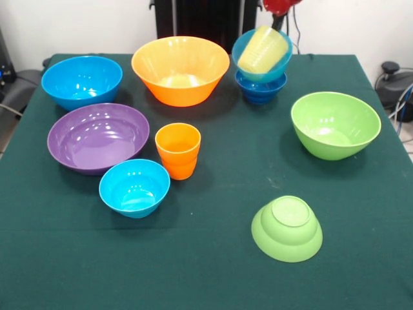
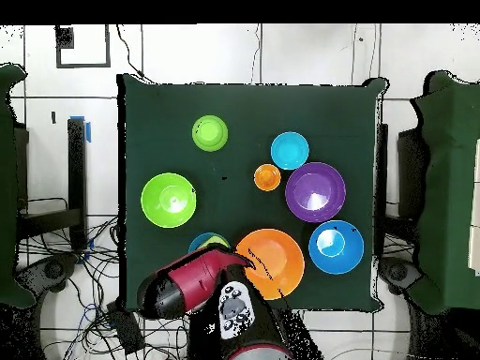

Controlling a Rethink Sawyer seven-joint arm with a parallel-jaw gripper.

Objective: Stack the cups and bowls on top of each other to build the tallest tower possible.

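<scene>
Directly below the hand, you have the only stack so far: a yellow cup lying tilted in a light blue bowl you hold above a dark blue bowl. Everything else sits loose on the surface, well apart from the hand: orange cup, upturned green bowl, the big bowls. Most stacking remains.
</scene>
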